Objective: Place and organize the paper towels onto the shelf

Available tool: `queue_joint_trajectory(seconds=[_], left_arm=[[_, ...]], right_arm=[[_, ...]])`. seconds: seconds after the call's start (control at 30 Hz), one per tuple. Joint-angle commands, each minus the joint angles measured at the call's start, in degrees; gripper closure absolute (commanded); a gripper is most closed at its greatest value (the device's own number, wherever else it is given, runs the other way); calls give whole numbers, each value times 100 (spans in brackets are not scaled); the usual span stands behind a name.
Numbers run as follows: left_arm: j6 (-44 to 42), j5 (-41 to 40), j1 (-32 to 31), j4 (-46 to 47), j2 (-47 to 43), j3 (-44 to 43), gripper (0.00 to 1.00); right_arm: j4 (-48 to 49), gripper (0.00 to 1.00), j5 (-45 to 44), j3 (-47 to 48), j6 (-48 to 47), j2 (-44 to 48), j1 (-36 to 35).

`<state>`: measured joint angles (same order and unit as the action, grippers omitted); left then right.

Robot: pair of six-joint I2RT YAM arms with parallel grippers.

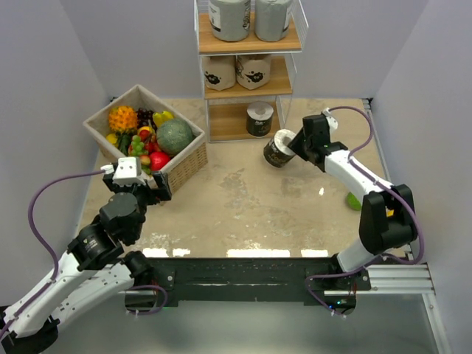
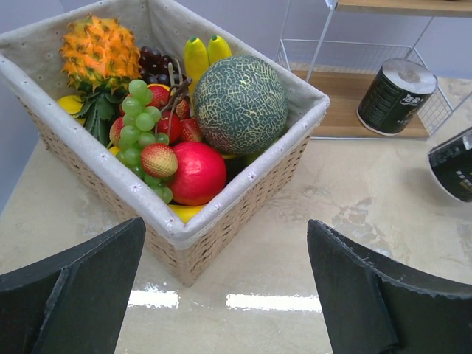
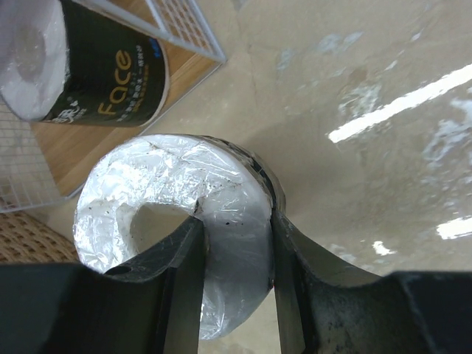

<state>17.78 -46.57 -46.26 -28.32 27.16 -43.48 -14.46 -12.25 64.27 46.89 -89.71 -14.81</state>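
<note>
My right end effector (image 3: pixel 236 225) pinching the wall of a dark paper towel roll (image 1: pixel 278 150), just right of the shelf (image 1: pixel 247 91) bottom tier, my left end effector (image 2: pixel 225 247) wide open near the basket (image 2: pixel 243 193)

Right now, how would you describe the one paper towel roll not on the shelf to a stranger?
Find the white wire shelf at the far edge of the table. Just right of its bottom tier is a tilted dark-wrapped roll. Unlike its upright twin inside, it is pinched by the right gripper.
</note>
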Motion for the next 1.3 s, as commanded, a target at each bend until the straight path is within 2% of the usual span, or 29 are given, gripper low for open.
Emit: queue_joint_trajectory(seconds=[0.0, 0.2, 0.57, 0.77, 0.93, 1.27], left_arm=[[-64, 34, -6, 212, 18, -29, 4], [-38, -37, -6, 177, -52, -29, 4], [-47, 60, -15, 177, -70, -29, 4], [-38, 51, -15, 177, -158, -11, 4], [-64, 95, -6, 221, -123, -11, 4], [-82, 113, -6, 247, -123, -2, 4]], right_arm=[[777, 67, -278, 278, 891, -221, -521], [1085, 66, -409, 964, 1339, -1020, -1102], [2544, 65, -1200, 1527, 1586, -1900, -1156], [2465, 63, -1596, 1887, 1533, -2216, -1156], [2378, 64, -1474, 2282, 1515, -2498, -1191], [1868, 62, -2096, 3381, 1709, -3201, -1797]])
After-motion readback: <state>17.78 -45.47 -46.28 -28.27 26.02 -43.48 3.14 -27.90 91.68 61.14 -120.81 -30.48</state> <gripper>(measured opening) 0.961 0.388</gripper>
